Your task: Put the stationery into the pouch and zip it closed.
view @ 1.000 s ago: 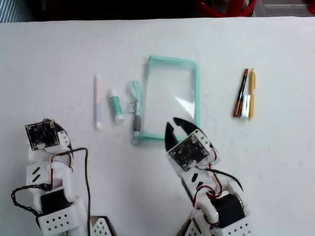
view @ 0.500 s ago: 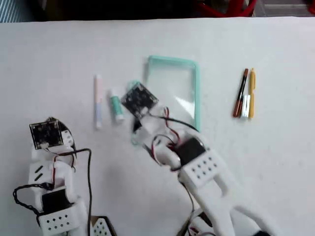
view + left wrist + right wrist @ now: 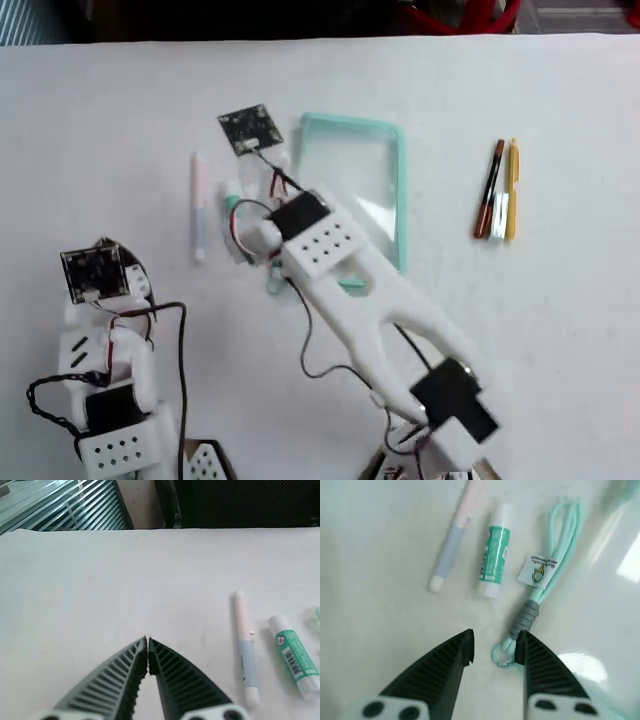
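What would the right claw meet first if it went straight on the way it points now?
Probably the loop end of the mint cord, lying right at the tips of the open right claw; the glue stick lies farther on. Depth is unclear, so the table could come first.

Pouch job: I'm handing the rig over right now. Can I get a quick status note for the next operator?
Left gripper: shut, empty, low over bare table, short of the stationery.
Right gripper: open, empty, over the loop end of the pouch's strap.
In the high view, the pastel pen and glue stick lie left of the pouch. The brown pen and yellow pen lie to its right.
Done: nothing is packed.
Left: load all the stationery, then zip. I can't tell whether the zip is open.
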Action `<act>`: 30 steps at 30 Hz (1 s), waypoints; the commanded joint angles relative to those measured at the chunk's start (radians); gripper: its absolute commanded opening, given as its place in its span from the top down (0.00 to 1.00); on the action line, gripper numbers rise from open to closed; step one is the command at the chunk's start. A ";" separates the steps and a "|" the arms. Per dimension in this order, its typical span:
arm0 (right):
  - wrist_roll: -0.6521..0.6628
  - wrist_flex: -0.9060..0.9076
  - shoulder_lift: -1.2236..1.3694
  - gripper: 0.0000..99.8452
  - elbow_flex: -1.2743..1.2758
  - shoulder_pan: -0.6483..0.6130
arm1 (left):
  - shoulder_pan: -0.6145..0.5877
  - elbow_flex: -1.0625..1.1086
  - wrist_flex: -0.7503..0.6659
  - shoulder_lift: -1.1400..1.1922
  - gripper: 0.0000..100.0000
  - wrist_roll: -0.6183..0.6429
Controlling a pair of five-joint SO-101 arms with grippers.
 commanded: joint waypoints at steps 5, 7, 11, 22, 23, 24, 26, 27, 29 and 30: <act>-0.026 -0.010 0.236 0.85 -0.161 0.061 | 0.010 -0.003 -0.015 -0.012 0.98 0.008; -0.026 -0.010 0.303 0.85 -0.203 0.079 | 0.010 -0.003 -0.015 -0.012 0.98 0.008; -0.023 -0.010 0.406 0.85 -0.267 0.090 | 0.010 -0.003 -0.015 -0.012 0.98 0.008; -0.018 -0.008 0.573 0.85 -0.370 0.096 | 0.010 -0.003 -0.015 -0.010 0.98 0.008; -0.018 0.002 0.575 0.85 -0.370 0.101 | 0.010 -0.003 -0.015 -0.010 0.98 0.008; -0.018 0.021 0.575 0.85 -0.371 0.102 | 0.012 -0.003 -0.015 -0.010 0.98 0.008; -0.018 0.071 0.564 0.85 -0.373 0.102 | 0.012 -0.003 -0.015 -0.010 0.98 0.008; -0.018 0.097 0.553 0.85 -0.373 0.102 | 0.012 -0.003 -0.015 -0.010 0.98 0.008; -0.017 0.140 0.533 0.85 -0.373 0.102 | 0.012 -0.003 -0.015 -0.010 0.98 0.008; -0.017 0.154 0.522 0.85 -0.373 0.102 | 0.012 -0.003 -0.015 -0.010 0.98 0.008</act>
